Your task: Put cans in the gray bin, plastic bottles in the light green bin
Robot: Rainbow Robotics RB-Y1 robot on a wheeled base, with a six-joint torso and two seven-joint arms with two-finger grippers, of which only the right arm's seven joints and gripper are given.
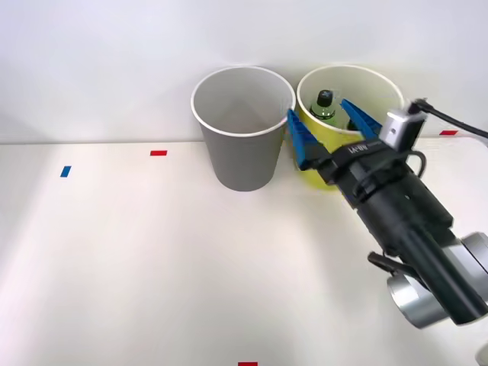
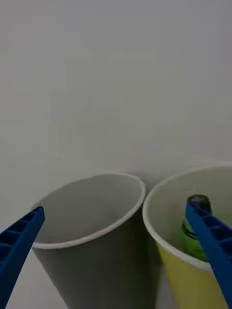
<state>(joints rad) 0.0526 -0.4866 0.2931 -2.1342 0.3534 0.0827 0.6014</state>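
Right gripper (image 1: 329, 131) spread wide and holding nothing, hovering over the light green bin (image 1: 329, 179), black-capped green-necked bottle (image 1: 324, 106) inside it, gray bin (image 1: 242, 164) touching at its 9 o'clock.

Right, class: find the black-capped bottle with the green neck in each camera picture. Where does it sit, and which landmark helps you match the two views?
Front view: the bottle stands inside the light green bin, upper right, between the open gripper's blue fingers.
Right wrist view: the bottle stands inside the same bin, at lower right, partly behind one blue finger.
Shared landmark: the gray bin beside it.
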